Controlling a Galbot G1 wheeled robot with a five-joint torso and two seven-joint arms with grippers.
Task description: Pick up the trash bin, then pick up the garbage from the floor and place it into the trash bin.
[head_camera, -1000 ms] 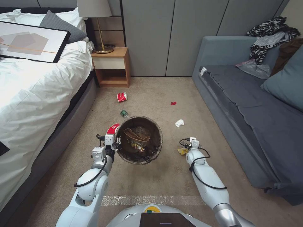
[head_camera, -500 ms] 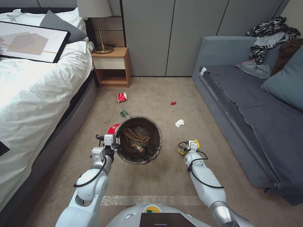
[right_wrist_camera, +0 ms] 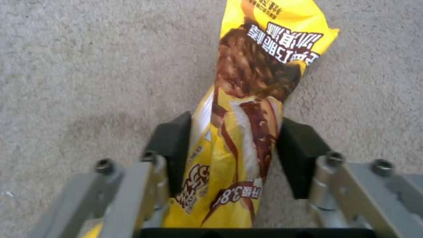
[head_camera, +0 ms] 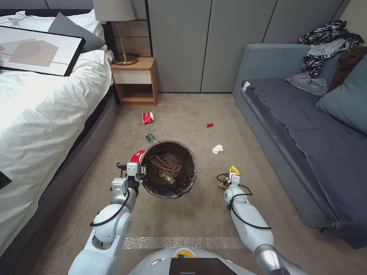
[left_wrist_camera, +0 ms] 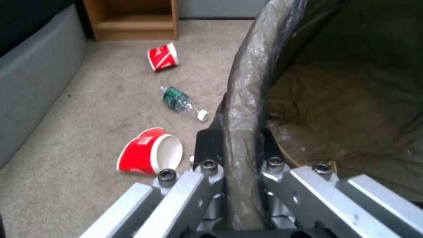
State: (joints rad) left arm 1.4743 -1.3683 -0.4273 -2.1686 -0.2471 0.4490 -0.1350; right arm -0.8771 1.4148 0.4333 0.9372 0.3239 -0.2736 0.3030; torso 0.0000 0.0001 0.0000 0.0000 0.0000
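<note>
Right gripper (right_wrist_camera: 233, 155): fingers (right_wrist_camera: 170, 148) closing on a yellow snack wrapper (right_wrist_camera: 247, 109), which sticks out past the fingertips over the carpet (right_wrist_camera: 88, 66); in the head view this gripper (head_camera: 231, 172) sits low, right of the bin
Left gripper (left_wrist_camera: 236, 148): jaws closed tight on the bag-covered rim of the trash bin (left_wrist_camera: 247, 82), one finger outside the wall, one inside
Trash bin (head_camera: 169, 169): held off the floor in front of the robot, mouth up, with a crumpled brown paper bag (head_camera: 165, 162) and other litter inside
Near floor: red paper cup (left_wrist_camera: 150, 151) on its side just beside the bin, clear green-labelled bottle (left_wrist_camera: 181, 102) beyond it
Farther floor: second red cup (head_camera: 147, 117) near the nightstand (head_camera: 134, 80), white tissue (head_camera: 217, 149) towards the sofa (head_camera: 306, 126)
</note>
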